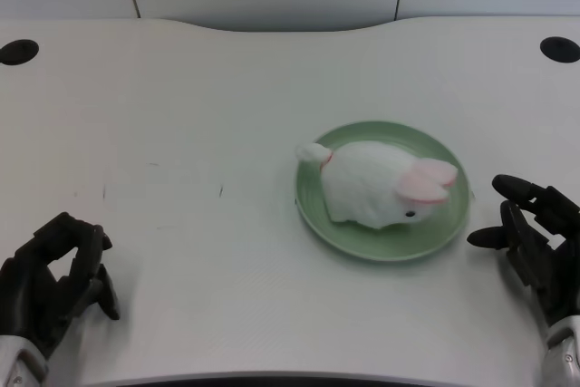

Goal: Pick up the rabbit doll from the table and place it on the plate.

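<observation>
Fingers [86, 256] of the left hand [54, 283] curl inward toward the palm with nothing between them; the hand holds nothing and touches no object, sitting low at the near left corner of the white table [181, 133], well apart from the plate [453, 219]. Its wrist and silver forearm are cut off by the bottom edge of the picture, so only the black hand and a sliver of metal show.

The rabbit doll [372, 183] lies on the green plate, right of the table's middle. It is white and plush, with two pink-lined ears folded back over its head, a small black eye facing the near side, and a round white tail that reaches over the plate's far left rim. Its head points toward the right.

The rabbit's body covers most of the plate's middle, leaving only the rim and a green band around it in view. The underside of the doll cannot be seen.
</observation>
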Robot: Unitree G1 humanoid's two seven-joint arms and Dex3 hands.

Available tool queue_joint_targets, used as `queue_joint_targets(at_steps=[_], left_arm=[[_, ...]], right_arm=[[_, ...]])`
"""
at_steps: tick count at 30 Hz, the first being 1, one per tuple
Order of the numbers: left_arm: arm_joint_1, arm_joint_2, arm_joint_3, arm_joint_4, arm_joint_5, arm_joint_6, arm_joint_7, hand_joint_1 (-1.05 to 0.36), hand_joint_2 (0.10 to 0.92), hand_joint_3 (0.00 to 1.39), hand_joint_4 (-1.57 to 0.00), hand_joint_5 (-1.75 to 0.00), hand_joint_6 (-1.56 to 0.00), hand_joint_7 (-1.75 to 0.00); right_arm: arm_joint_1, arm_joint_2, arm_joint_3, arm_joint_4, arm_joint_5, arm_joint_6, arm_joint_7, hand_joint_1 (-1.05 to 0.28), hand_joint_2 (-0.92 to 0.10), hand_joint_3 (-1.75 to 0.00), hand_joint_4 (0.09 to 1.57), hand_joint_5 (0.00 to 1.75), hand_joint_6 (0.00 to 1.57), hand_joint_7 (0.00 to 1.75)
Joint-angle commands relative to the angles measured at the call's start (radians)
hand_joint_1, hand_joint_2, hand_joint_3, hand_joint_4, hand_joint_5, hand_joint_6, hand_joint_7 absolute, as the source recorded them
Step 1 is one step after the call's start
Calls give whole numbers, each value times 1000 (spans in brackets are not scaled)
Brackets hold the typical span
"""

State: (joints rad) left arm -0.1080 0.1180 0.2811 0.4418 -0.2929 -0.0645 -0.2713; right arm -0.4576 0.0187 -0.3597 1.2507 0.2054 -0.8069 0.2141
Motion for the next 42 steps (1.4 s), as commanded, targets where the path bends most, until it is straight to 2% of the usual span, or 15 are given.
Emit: queue_joint_targets(at_steps=[1,3,5,9,11,14,21,24,26,30,32,35,38,39,42], left_arm=[[-12,7,10,28,-10,-16,-8,-612,921,569,-1186,-1746,-958,-1746],[-15,9,9,36,-7,-24,-10,-612,921,573,-1189,-1746,-957,-1746],[-19,10,9,38,-7,-23,-8,-604,921,600,-1196,-1746,-960,-1746],[-26,10,12,52,-10,-29,-9,-613,921,616,-1231,-1746,-1012,-1746],[-30,14,13,65,-11,-38,-19,-610,921,608,-1240,-1746,-1021,-1746],[-36,14,15,81,-13,-46,-26,-620,921,572,-1251,-1746,-1025,-1746],[-20,10,7,55,-7,-30,-11,-608,921,575,-1236,-1746,-981,-1746],[-3,6,2,29,-6,-15,-7,-597,921,580,-1220,-1746,-948,-1746],[6,3,-3,19,-1,-18,-4,-595,921,581,-1205,-1746,-928,-1746],[15,-2,-6,11,-7,-22,-17,-592,921,589,-1194,-1746,-931,-1746],[17,-2,-9,8,-5,-22,-18,-594,921,592,-1191,-1746,-934,-1746],[15,-2,-8,22,-9,-36,-31,-595,921,589,-1189,-1746,-940,-1746],[11,-1,-1,36,-24,-37,-47,-599,921,572,-1178,-1746,-939,-1746],[9,1,0,42,-25,-40,-51,-598,921,569,-1177,-1746,-939,-1746],[7,3,3,38,-29,-28,-48,-594,921,564,-1186,-1746,-945,-1746]], right_arm=[[-17,-15,-23,5,28,18,17,-404,-921,-309,883,1005,875,488],[-20,-14,-27,5,29,21,19,-407,-921,-303,898,1006,879,483],[-25,-11,-39,6,41,32,34,-419,-921,-276,906,999,890,478],[-28,-11,-50,10,51,37,56,-420,-921,-256,892,972,905,465],[-29,-12,-50,10,46,36,55,-439,-921,-253,884,959,909,459],[-30,-13,-45,10,32,33,37,-446,-921,-252,890,954,920,455],[-26,-13,-45,9,27,32,32,-441,-921,-258,883,942,923,443],[-18,-14,-33,6,5,13,8,-450,-921,-260,893,952,918,438],[-13,-16,-21,3,-13,12,-20,-452,-921,-277,903,959,921,440],[-8,-16,-27,1,5,12,5,-425,-921,-285,909,959,918,434],[-9,-15,-36,2,20,12,29,-423,-921,-285,919,962,918,432],[-11,-10,-36,3,19,11,16,-419,-921,-279,943,971,931,430],[-11,-6,-39,0,27,15,30,-413,-921,-290,938,978,924,420],[-11,-7,-36,1,21,13,25,-419,-921,-293,933,981,922,419],[-10,-11,-16,1,-11,6,-23,-426,-921,-303,911,984,924,421]])
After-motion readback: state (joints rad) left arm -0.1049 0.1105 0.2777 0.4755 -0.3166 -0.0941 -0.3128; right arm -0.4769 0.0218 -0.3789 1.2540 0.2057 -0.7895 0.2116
